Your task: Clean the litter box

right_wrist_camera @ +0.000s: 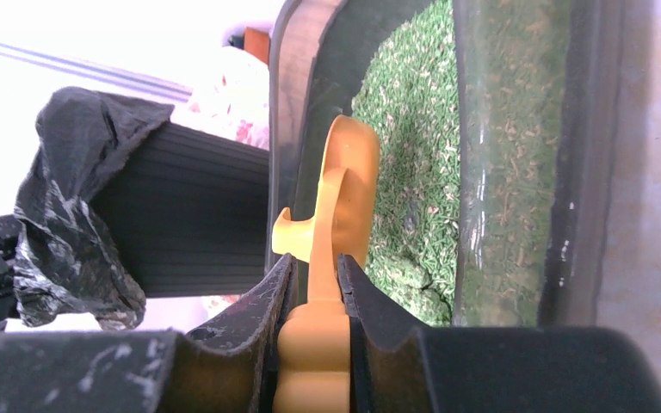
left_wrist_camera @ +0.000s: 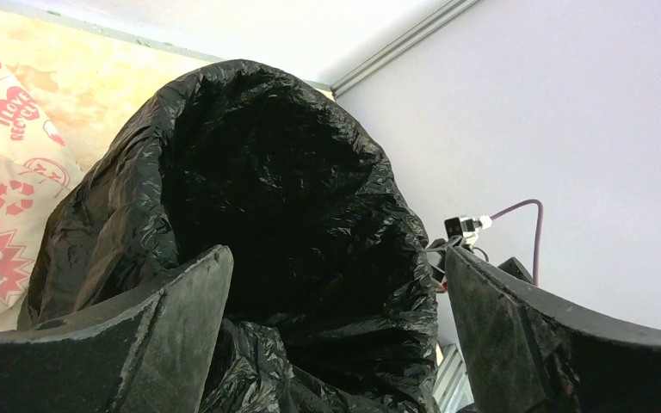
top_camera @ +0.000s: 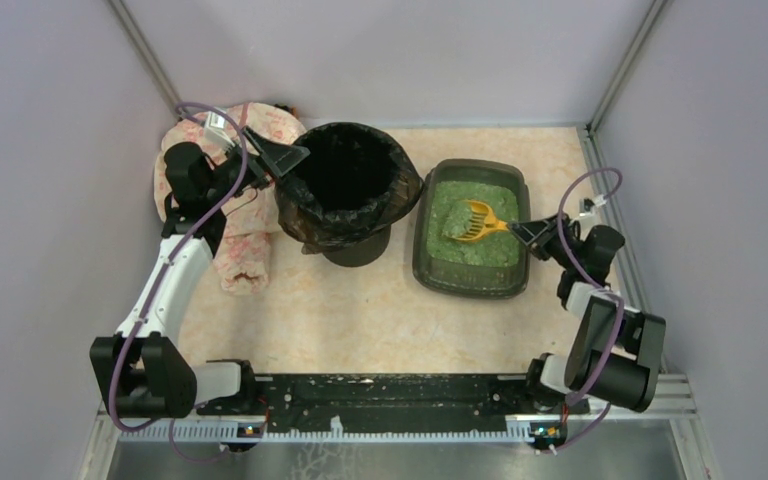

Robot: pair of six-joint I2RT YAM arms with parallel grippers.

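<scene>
Gripping the yellow scoop (top_camera: 475, 222) by its handle, the right gripper (top_camera: 528, 232) has both fingers clamped tight on it at the right side of the litter box (top_camera: 472, 290). The scoop's slotted head is held up over the green granules (top_camera: 495, 250) around the middle of the box. The litter box sits on the table (top_camera: 360, 310) just right of the black-bagged bin (top_camera: 305, 215). The left gripper (top_camera: 278, 160) hovers at the bin's far-left rim, fingers spread apart, holding nothing. A white cloth bag with red prints (top_camera: 245, 250) lies left of the bin.
</scene>
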